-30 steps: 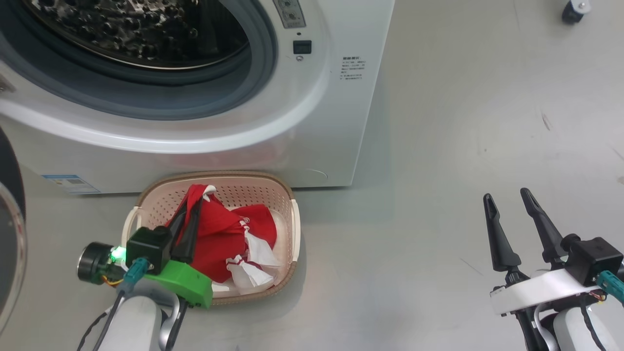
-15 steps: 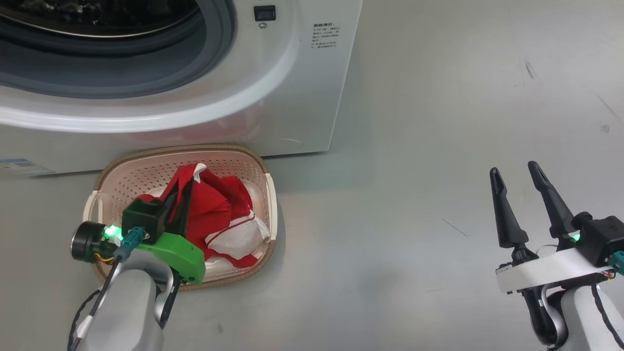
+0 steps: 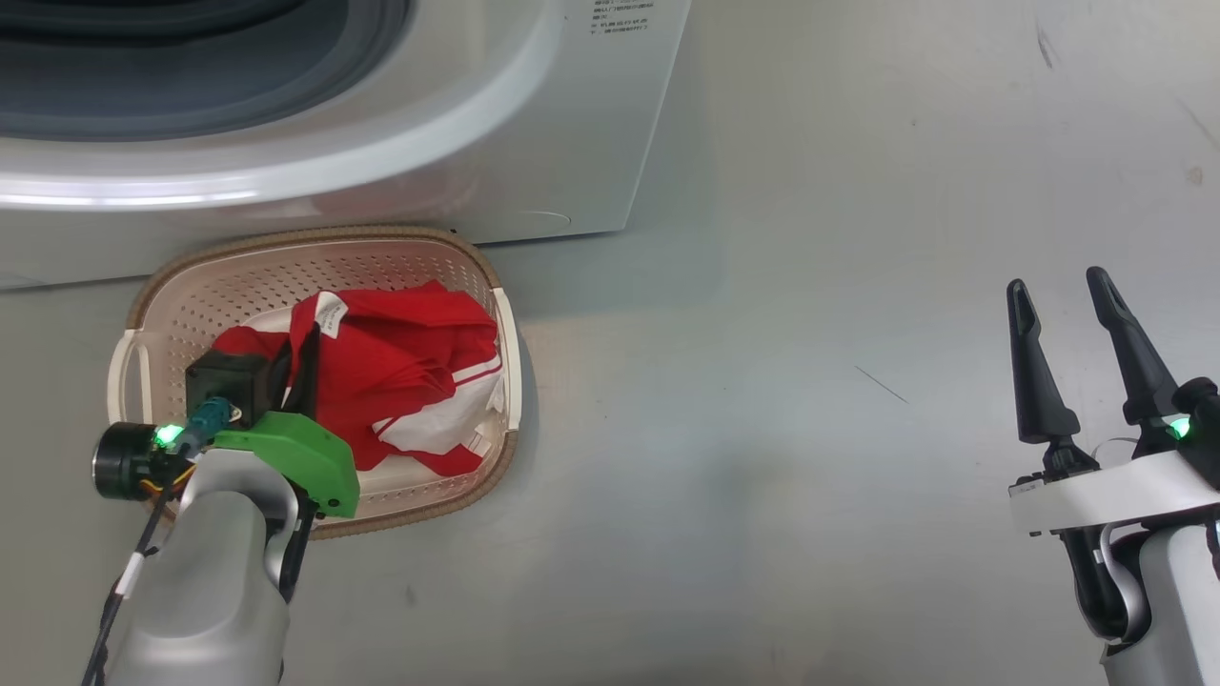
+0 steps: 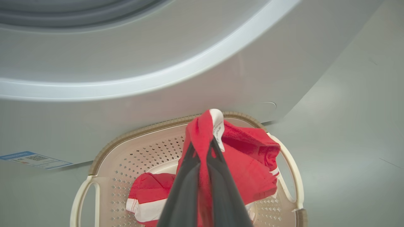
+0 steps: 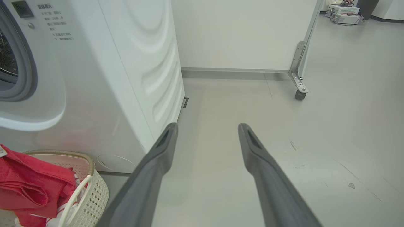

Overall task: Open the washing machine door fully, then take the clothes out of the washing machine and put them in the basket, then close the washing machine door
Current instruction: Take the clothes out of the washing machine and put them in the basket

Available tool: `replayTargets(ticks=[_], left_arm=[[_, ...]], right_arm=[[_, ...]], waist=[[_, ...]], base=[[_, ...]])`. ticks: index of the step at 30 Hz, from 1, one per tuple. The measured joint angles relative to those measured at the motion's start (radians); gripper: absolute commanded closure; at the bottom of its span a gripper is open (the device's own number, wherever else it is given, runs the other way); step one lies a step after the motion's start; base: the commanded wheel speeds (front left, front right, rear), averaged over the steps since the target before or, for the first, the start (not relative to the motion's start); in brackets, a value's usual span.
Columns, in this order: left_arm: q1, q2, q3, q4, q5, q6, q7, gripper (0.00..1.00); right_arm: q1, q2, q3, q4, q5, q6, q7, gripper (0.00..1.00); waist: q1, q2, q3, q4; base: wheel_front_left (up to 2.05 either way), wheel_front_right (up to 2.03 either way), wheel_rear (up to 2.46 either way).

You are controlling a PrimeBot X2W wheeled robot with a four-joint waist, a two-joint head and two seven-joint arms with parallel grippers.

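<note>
The cream basket [image 3: 191, 295] stands on the floor against the front of the white washing machine [image 3: 496, 143]. Red clothes [image 3: 410, 362] with white trim lie in it. My left gripper [image 3: 303, 335] reaches into the basket from the near side, shut on a fold of a red garment [image 4: 199, 132] beside its white label [image 4: 217, 126]; the held fold stands above the pile. My right gripper [image 3: 1054, 281] hangs open and empty over bare floor far to the right, and in the right wrist view the right gripper [image 5: 207, 126] has nothing between its fingers. The washing machine door is out of view.
The machine's grey seal [image 3: 191, 76] rings the open drum mouth at the top left. A blue sticker [image 4: 34, 159] sits low on the machine front. A wheeled partition with a castor [image 5: 300, 93] stands behind. Grey floor [image 3: 810, 429] stretches to the right of the machine.
The head camera has tilted down, shifting the whole picture. My left gripper, still shut on the garment, has sunk lower into the basket and the cloth has settled over the pile. The right gripper stays open.
</note>
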Motion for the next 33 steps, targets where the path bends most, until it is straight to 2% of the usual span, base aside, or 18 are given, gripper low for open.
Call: replayTargets(ticks=[12, 22, 23, 24, 33], left_arm=[[-0.052, -0.001, 0.115, 0.2, -0.104, 0.057, 0.034, 1.0], [-0.093, -0.011, 0.137, 0.285, -0.143, 0.067, 0.04, 1.0], [-0.098, -0.013, 0.142, 0.291, -0.15, 0.067, 0.04, 0.84], [-0.101, -0.014, 0.146, 0.293, -0.156, 0.068, 0.038, 0.0], [-0.129, -0.022, 0.123, 0.328, -0.164, 0.065, 0.017, 0.0]], right_arm=[[-0.012, -0.033, -0.02, -0.01, -0.002, 0.0, 0.0, 0.0], [-0.012, -0.045, -0.015, -0.012, -0.011, 0.0, 0.0, 0.0], [-0.012, -0.045, -0.014, -0.012, -0.011, 0.0, 0.0, 0.0], [-0.012, -0.045, -0.014, -0.012, -0.011, 0.0, 0.0, 0.0], [-0.01, -0.048, -0.027, 0.0, -0.011, 0.0, 0.0, 0.0]], waist=[[0.0, 0.0, 0.061, 0.01], [0.0, 0.0, 0.073, 0.028], [0.0, 0.0, 0.072, 0.029], [0.0, -0.0001, 0.072, 0.03], [0.0, -0.0001, 0.047, 0.046]], base=[[0.0, 0.0, 0.0], [0.0, 0.0, 0.0], [0.0, 0.0, 0.0], [0.0, 0.0, 0.0], [0.0, 0.0, 0.0]])
